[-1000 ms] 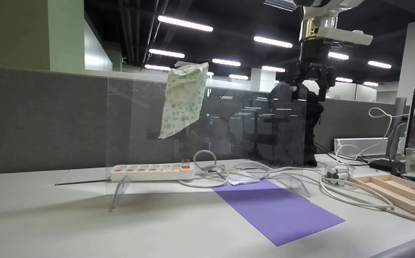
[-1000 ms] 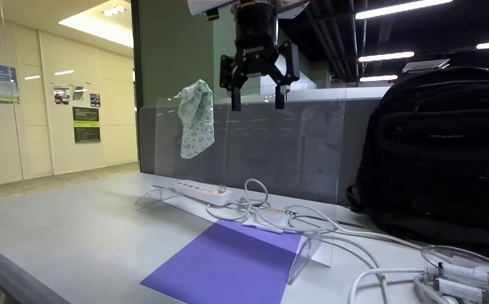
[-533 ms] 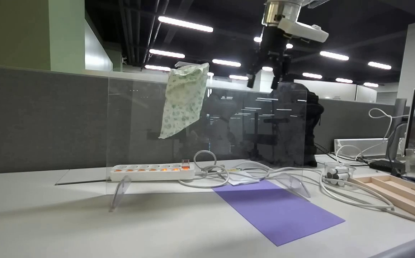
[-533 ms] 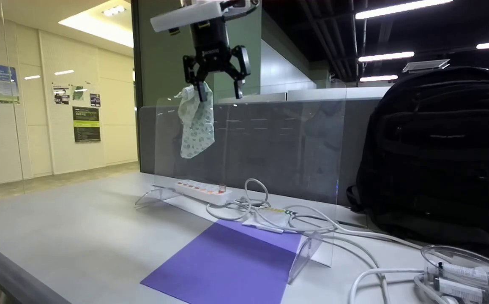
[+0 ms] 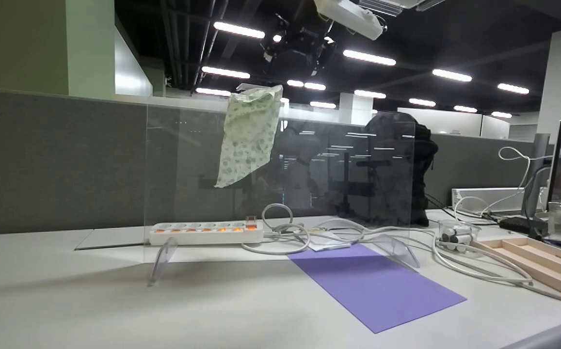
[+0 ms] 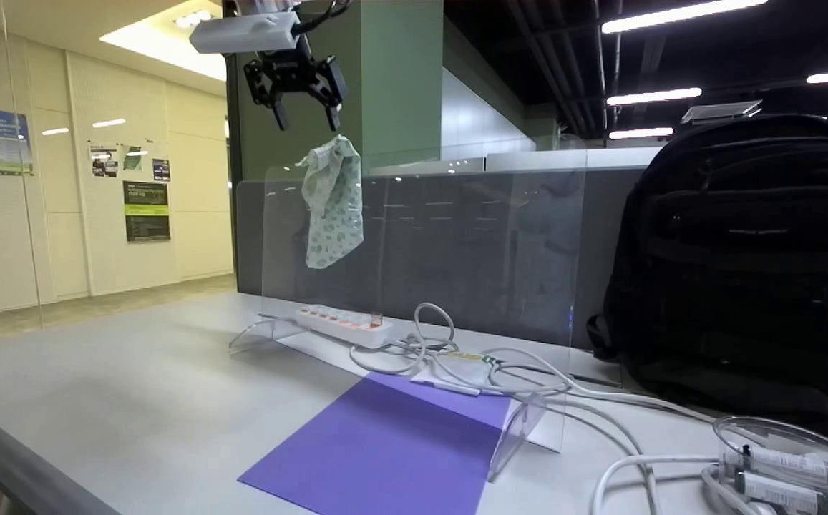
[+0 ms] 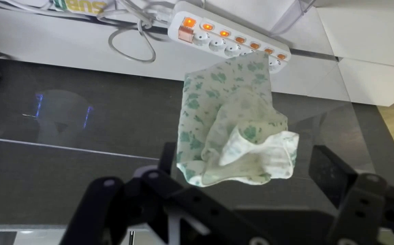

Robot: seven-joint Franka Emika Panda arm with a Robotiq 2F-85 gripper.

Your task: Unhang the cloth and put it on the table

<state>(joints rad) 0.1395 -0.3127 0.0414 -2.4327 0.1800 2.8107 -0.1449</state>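
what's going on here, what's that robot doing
Its end effector is open above the patterned cloth and holds nothing. The cloth hangs from the top edge of a clear panel standing on the table. It will probably be taken down and laid on the table next, but neither step is done yet.

There is one cloth (image 5: 248, 138), one pincer (image 6: 308, 123) and one backpack (image 6: 743, 279).

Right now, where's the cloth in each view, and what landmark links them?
In an exterior view: cloth, just left of centre, mostly upper half.
In an exterior view: cloth, left of centre, mostly upper half.
Wrist view: cloth, just right of centre.
Landmark: power strip, below the cloth in both exterior views, partly behind it in the wrist view.
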